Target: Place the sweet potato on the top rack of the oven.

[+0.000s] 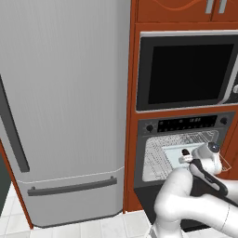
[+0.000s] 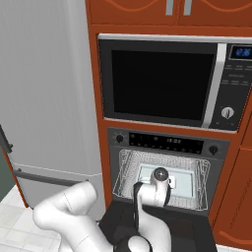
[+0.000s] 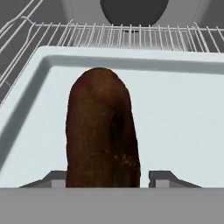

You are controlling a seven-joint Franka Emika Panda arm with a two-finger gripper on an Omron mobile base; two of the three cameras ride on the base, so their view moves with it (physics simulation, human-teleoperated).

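The sweet potato (image 3: pixel 100 131), a dark brown oblong lump, stands on end between my fingertips, just over the pale tray (image 3: pixel 183 122). My gripper (image 3: pixel 107 180) is open around the sweet potato, with one finger on each side. The tray lies on the silver wire top rack (image 3: pixel 131 35), which is pulled out of the oven (image 1: pixel 186 124). From the left base view, the gripper (image 1: pixel 186 157) reaches over the tray (image 1: pixel 172 153) with the sweet potato (image 1: pixel 185 152) dark at its tip. In the right base view my hand (image 2: pixel 160 174) covers the tray's (image 2: pixel 184 182) middle.
The oven door (image 2: pixel 147 221) hangs open and dark below the rack (image 2: pixel 128 172). A black-windowed microwave (image 2: pixel 162 78) sits above the oven's control strip (image 2: pixel 167 142). The tall grey fridge (image 1: pixel 65 107) stands to the left. Raised wire sides border the rack.
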